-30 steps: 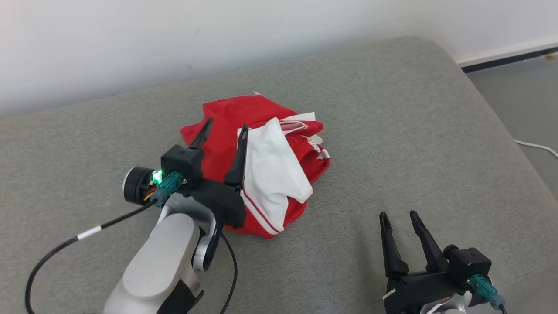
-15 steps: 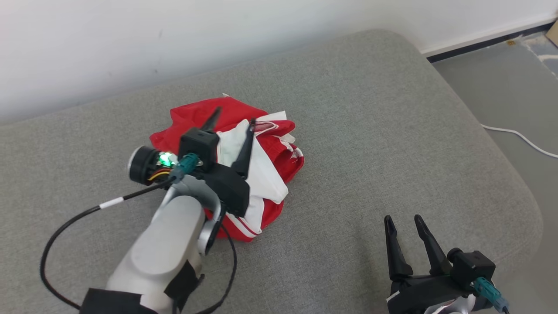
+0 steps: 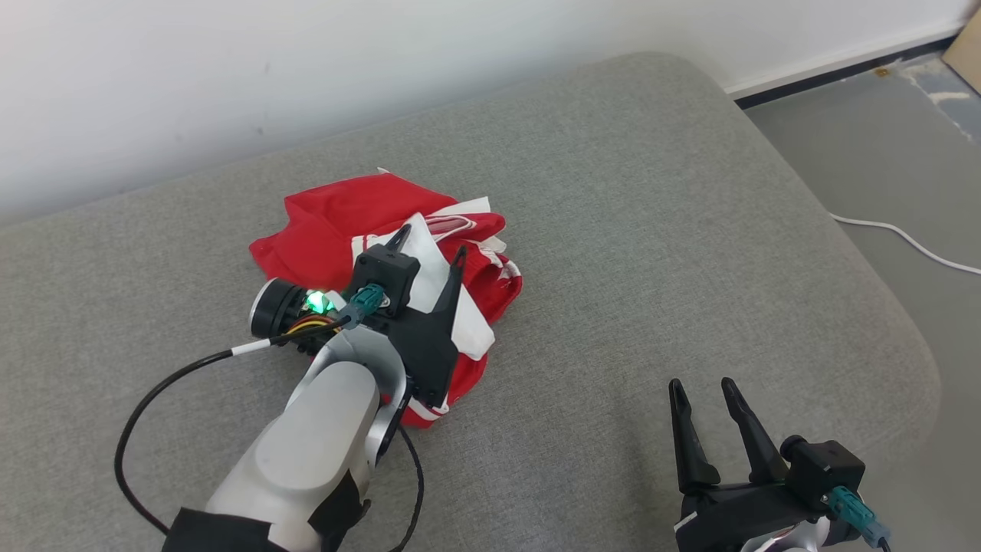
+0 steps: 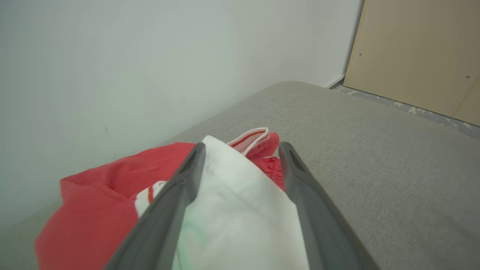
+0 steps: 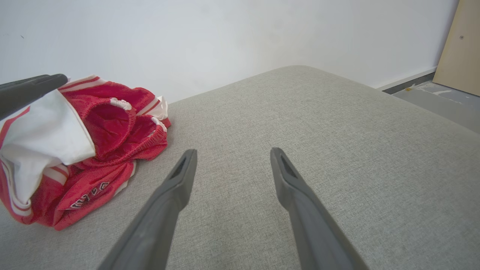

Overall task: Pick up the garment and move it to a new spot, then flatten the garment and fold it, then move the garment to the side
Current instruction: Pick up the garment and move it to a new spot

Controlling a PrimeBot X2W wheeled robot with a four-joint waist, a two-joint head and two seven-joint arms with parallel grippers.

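Note:
A crumpled red and white garment (image 3: 345, 218) lies on the grey cushion (image 3: 613, 230), left of the middle. My left gripper (image 3: 431, 241) is down on the heap and open, its two fingers straddling the white fold (image 4: 240, 210), red cloth (image 4: 93, 195) to their left. The fingers stand apart and are not pinching the cloth. My right gripper (image 3: 700, 383) rests open over bare cushion at the front right, well away from the garment (image 5: 112, 112). In the right wrist view its open gripper (image 5: 232, 151) has nothing in it, and one left finger (image 5: 30, 92) shows on the white fold.
A white wall (image 3: 230, 61) runs close behind the cushion. The cushion's rounded right edge drops to grey floor (image 3: 881, 153) with a white cable (image 3: 904, 238). A wooden panel (image 4: 412, 56) stands at the far right. The left arm's black cable (image 3: 153, 399) loops over the front left.
The head camera has turned, shifting the whole picture left. The left gripper has moved right across the garment and dipped, from over the red part to straddling the white fold. The right gripper has moved a little right, away from the garment.

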